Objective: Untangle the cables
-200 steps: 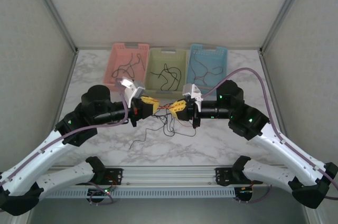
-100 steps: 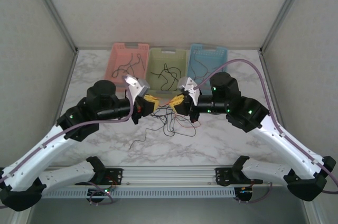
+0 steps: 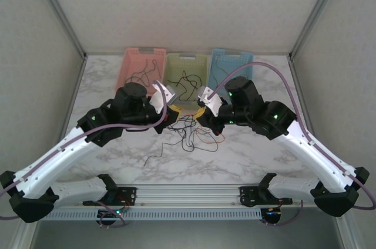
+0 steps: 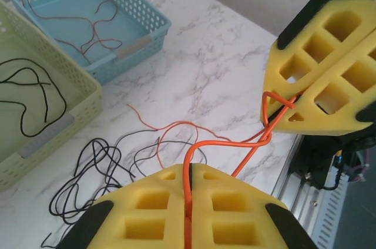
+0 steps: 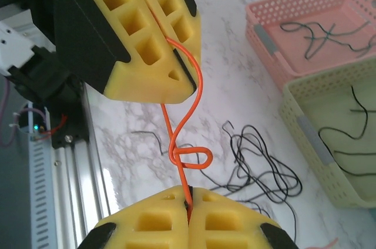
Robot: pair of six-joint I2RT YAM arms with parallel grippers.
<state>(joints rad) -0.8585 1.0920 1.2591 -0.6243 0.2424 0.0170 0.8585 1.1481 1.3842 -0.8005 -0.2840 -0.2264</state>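
- The desk (image 3: pixel 247 149) is closed by grey walls (image 3: pixel 35 55) at the left, the right and the far side; along the near edge runs a metal rail (image 3: pixel 188 193) where both arms are bolted
- Three baskets stand in a row against the far wall, side by side: the pink basket (image 3: pixel 144 51) at the left, the green basket (image 3: pixel 187 56) in the middle, the blue basket (image 3: pixel 232 53) at the right
- Free marble lies to the left and to the right of the arms, and in the strip in front of the rail; the middle of the desk, just before the baskets, is crowded by the two wrists
- The left gripper (image 3: pixel 171 110) and the right gripper (image 3: pixel 202 112) face each other near the front of the green basket, close together and raised above the desk
- Both are clenched on the same orange cable (image 4: pixel 235 143), each one pinching it between its yellow fingers; the cable hangs in a short slack curve between them, with a small twisted loop just beside the right gripper
- The black cables (image 3: pixel 187 134) lie in a tangled pile on the desk, below and slightly nearer than the two grippers, and no gripper touches them
- More black cables lie in the pink and the green basket, and a red-brown cable (image 4: pixel 88 24) lies in the blue basket, well apart from both grippers
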